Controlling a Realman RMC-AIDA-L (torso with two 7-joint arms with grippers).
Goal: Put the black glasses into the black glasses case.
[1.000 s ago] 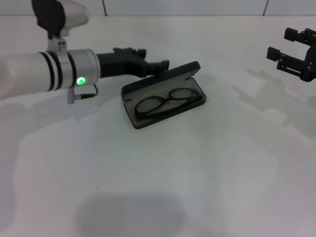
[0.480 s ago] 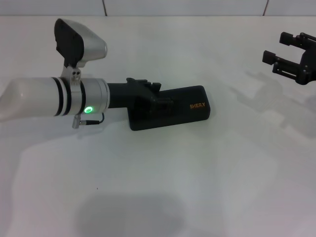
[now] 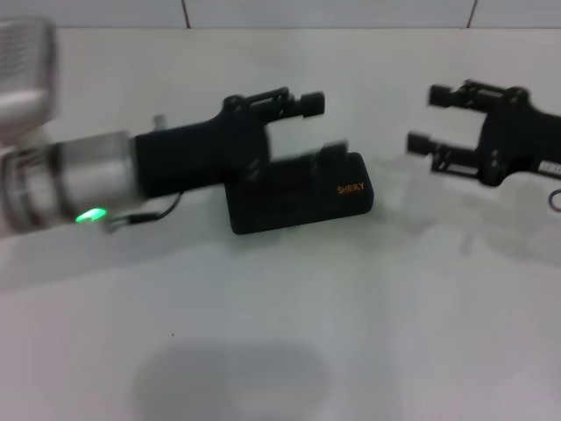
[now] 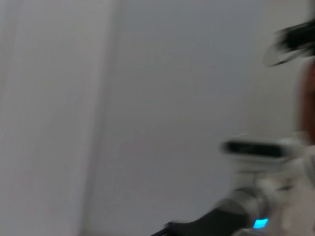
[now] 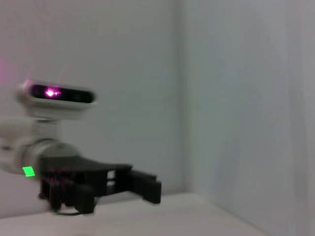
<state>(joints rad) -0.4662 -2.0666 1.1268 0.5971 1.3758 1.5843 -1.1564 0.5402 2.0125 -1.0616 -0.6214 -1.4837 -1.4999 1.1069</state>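
Observation:
The black glasses case lies shut on the white table, its orange lettering facing up. The black glasses are hidden, out of sight with the lid down. My left gripper hovers well above the case, fingers apart and empty. It also shows in the right wrist view. My right gripper is open and empty, in the air to the right of the case, a short gap away from it.
The table's far edge meets a tiled wall. The left wrist view is blurred and shows a wall and the other arm with its gripper and wrist camera.
The case lid went from open to shut, hiding the glasses. The left gripper has since lifted off the lid. The right gripper has moved left toward the case.

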